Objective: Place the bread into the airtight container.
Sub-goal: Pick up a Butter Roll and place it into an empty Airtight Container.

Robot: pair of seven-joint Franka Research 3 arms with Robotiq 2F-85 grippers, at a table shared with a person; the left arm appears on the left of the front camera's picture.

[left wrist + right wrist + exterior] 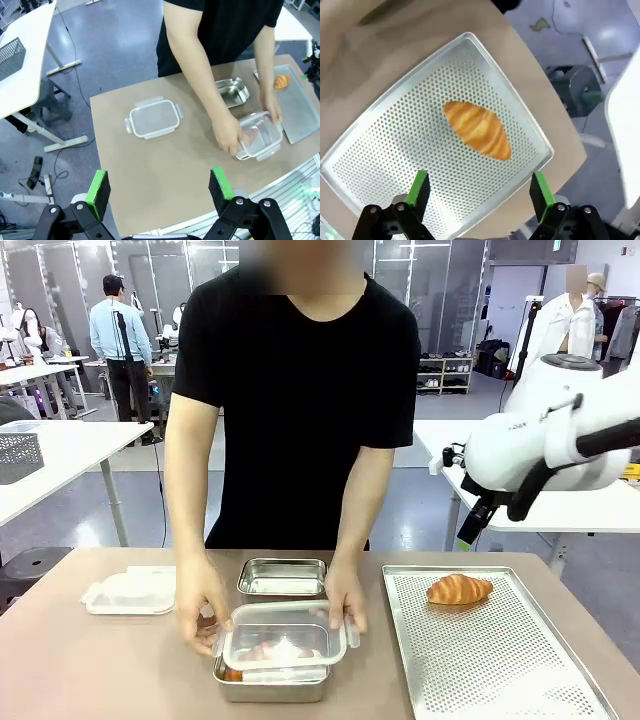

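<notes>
Rectangular stainless steel container (pixel 270 685) sits at near edge of brown table (pixel 100 670), centre. Clear plastic snap-lock lid (pixel 285 635) lies askew over it, person's hands (pixel 200 605) gripping both ends. Pinkish-white contents under lid, can't tell what. Second shallow steel container (pixel 283 577) just behind it, open side up. White translucent snap-lock plastic box (pixel 130 590) further left, apart from the rest; box or just a lid, can't tell. Golden croissant (pixel 477 129) lies on perforated metal baking tray (pixel 385 150) on robot's right side of table, toward tray's far end, not in any container. Right fingers (pixel 418 186) wide open, holding nothing, hanging above croissant, not touching it. Left fingers (pixel 98 186) also spread wide, nothing between them, high above table's left end, well apart from croissant
</notes>
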